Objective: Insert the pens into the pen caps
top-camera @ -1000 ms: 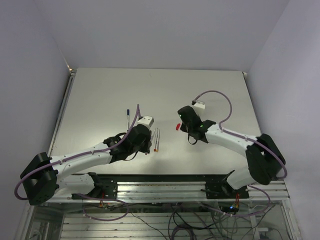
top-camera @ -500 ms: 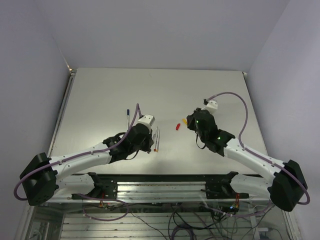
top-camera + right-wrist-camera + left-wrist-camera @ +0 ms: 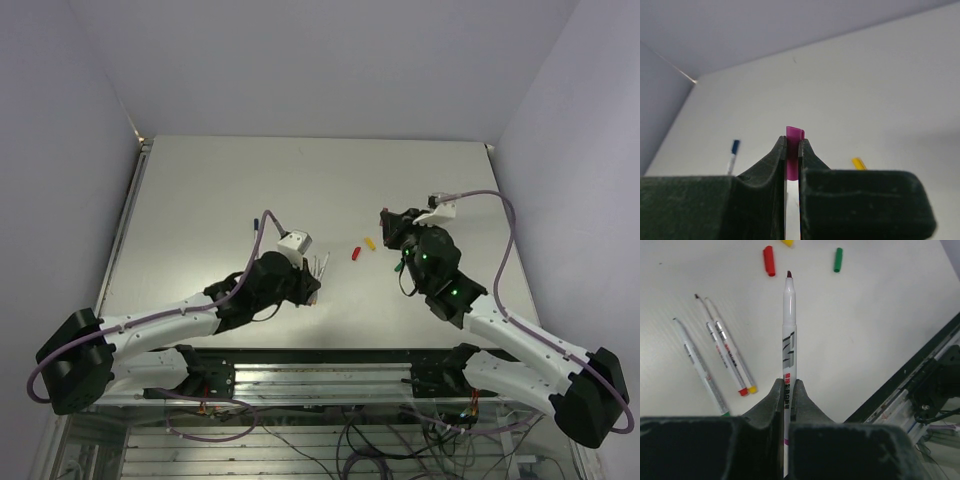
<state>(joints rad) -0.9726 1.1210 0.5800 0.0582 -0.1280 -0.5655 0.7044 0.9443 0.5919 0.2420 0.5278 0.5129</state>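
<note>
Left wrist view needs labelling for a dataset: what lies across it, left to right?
In order: green-ended pen, red-ended pen, yellow-ended pen, red cap, held pen in the left gripper, green cap. The yellow cap overlaps the held pen's line, so omitted.

In the left wrist view, your black left fingers (image 3: 774, 401) at bottom centre carry a white pen (image 3: 789, 330): dark maroon tip, grey slanted stripes on the barrel, tiny red lettering below them. Left of centre on the pale grey tabletop (image 3: 875, 330) you see three white pens with silver bands: a red-ended pen (image 3: 719, 342), a yellow-ended pen (image 3: 731, 346) and a green-ended pen (image 3: 698, 364). Along the top edge sit a red cap (image 3: 769, 261), a green cap (image 3: 838, 260) and a sliver of a yellow cap (image 3: 787, 242). In the right wrist view, your black right fingers (image 3: 765, 167) frame a magenta-purple cap (image 3: 794, 142). At lower left is a blue-tipped pen (image 3: 733, 149), its barrel probably white, though it is blurred.
</note>
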